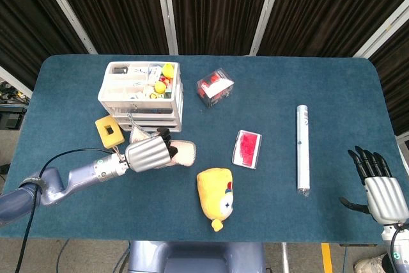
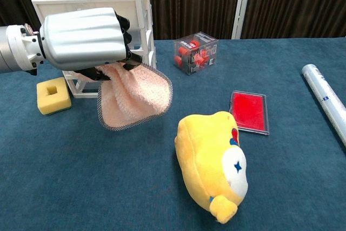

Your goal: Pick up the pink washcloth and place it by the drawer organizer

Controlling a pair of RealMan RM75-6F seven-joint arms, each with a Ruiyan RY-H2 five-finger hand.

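The pink washcloth point(image 2: 135, 98) with a dark mesh edge hangs above the table from my left hand point(image 2: 84, 39), which grips its top. From the head camera the washcloth point(image 1: 182, 152) and that left hand point(image 1: 149, 155) sit just in front of the white drawer organizer point(image 1: 142, 96), near its right corner. The organizer point(image 2: 138, 12) stands right behind the hand in the chest view. My right hand point(image 1: 378, 187) rests open at the table's front right, holding nothing.
A yellow sponge point(image 1: 109, 131) lies left of the hand. A yellow plush toy point(image 1: 215, 197), a red flat case point(image 1: 247, 149), a clear box of red items point(image 1: 215, 87) and a long tube point(image 1: 302, 149) lie to the right.
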